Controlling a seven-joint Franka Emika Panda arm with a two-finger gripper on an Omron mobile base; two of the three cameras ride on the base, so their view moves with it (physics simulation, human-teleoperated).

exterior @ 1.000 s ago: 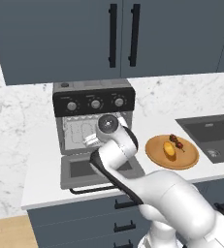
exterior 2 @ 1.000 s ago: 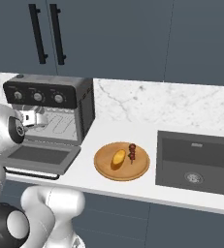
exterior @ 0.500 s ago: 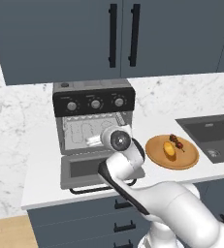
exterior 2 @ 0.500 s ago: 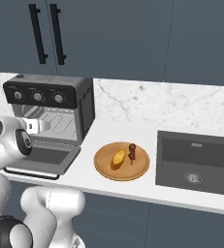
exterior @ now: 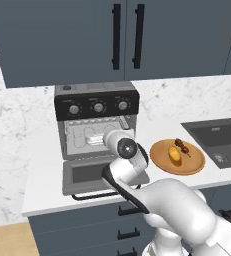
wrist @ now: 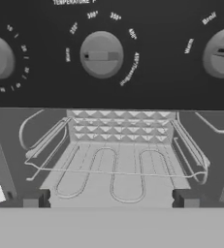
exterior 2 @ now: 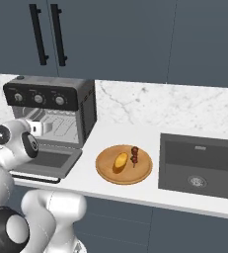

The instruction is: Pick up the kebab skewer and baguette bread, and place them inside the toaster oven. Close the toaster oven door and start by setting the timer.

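Skewer (exterior: 182,147) and bread (exterior: 174,154) lie together on the wooden plate (exterior: 161,158), which sits on the surface (exterior: 43,165) between the oven (exterior: 97,117) and the sink (exterior: 218,137), near the front edge. In the left base view my hand (exterior: 118,137) is up at the oven mouth, above the dropped door (exterior: 87,173), so the food is off to the hand's right and lower. The skewer looks to run from the front edge toward the back wall, on the sink side of the bread.

From the right base view the same layout holds: hand (exterior 2: 36,128) in front of the open oven (exterior 2: 53,112), plate (exterior 2: 105,170) well apart from it toward the sink (exterior 2: 199,165). The bread (exterior 2: 120,160) is on the oven side of the plate, the skewer (exterior 2: 134,154) just beside it on the sink side; I can't tell whether they touch. So the bread is the nearer of the two.

In the hand view I'm looking straight into the oven: wire rack (wrist: 118,170) bare, three knobs above, the middle knob (wrist: 101,54) dead ahead. The fingertips (wrist: 33,198) stand wide, nothing between them. I judge the next move is at the oven rack, with nothing loaded yet.
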